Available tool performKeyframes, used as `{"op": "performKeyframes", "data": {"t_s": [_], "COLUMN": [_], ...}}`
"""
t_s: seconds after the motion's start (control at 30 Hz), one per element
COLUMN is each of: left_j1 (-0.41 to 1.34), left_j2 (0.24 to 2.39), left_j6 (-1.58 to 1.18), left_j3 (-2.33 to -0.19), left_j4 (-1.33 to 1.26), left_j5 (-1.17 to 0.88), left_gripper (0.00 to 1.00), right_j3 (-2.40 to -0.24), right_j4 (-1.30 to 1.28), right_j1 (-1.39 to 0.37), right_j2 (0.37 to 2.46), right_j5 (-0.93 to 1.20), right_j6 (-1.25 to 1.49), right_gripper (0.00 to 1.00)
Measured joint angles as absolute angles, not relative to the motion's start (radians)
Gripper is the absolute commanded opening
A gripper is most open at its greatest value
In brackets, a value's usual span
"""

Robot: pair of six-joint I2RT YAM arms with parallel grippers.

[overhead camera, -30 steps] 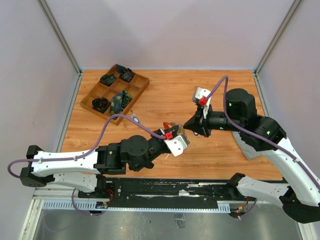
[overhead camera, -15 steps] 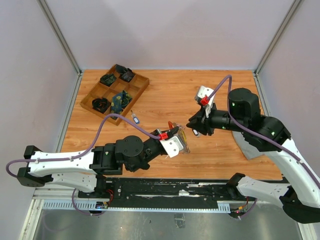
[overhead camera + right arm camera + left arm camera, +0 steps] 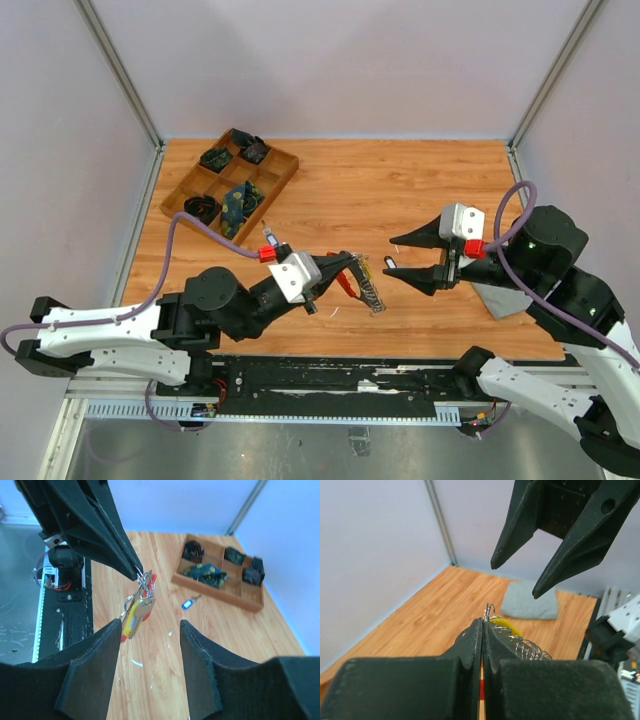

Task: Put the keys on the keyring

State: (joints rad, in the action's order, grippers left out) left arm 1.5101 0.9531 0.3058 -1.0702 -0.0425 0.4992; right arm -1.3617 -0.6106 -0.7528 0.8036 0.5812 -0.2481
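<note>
- The left fingers (image 3: 467, 647) are pressed together with no gap between the flat black pads, and they pinch the top of the keyring (image 3: 144, 580).
- The keyring is a thin silvery wire loop. In the left wrist view it pokes up from between the pads, with a coiled, glittery metal strap beside it.
- The keyring hangs in the air above the worktop (image 3: 330, 190), near its front middle, between the two arms.
- The keys (image 3: 136, 614) dangle from the loop in a small bunch. It includes a yellow plastic head, a flat silver blade and a bit of red plastic.
- The right fingers (image 3: 415, 237) stand clearly apart, in a wide V. They hold nothing and touch nothing.
- The right fingers are long, tapered, matt black wedges. Their tips point at the hanging bunch and lie near it but short of it.
- A small pale item (image 3: 388, 264) lies on the worktop close to the right fingertips. It is too small to identify.
- The worktop is warm wood-grain board.
- A wooden compartment tray (image 3: 282, 170) sits at the far left, with dark items in its cells.
- A little blue fob (image 3: 186, 603) lies on the worktop just beside the tray.
- A soft grey cloth (image 3: 530, 604) lies by the right arm.
</note>
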Motion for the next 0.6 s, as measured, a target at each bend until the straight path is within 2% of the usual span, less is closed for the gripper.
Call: {"op": "performKeyframes", "data": {"t_s": [0.6], "left_j1": [1.512], "left_j2": [0.86], "left_j6": [0.073], "left_j3": [-0.967], "left_j4": [-0.226], "left_j5": [0.337], "left_gripper": [0.01], "right_j3": [-1.348], "right_j4": [-0.394], "right_j1": [-0.753], "right_j2": [0.852], "right_j5": [0.857], "right_j6": [-0.151], "right_gripper": [0.41]}}
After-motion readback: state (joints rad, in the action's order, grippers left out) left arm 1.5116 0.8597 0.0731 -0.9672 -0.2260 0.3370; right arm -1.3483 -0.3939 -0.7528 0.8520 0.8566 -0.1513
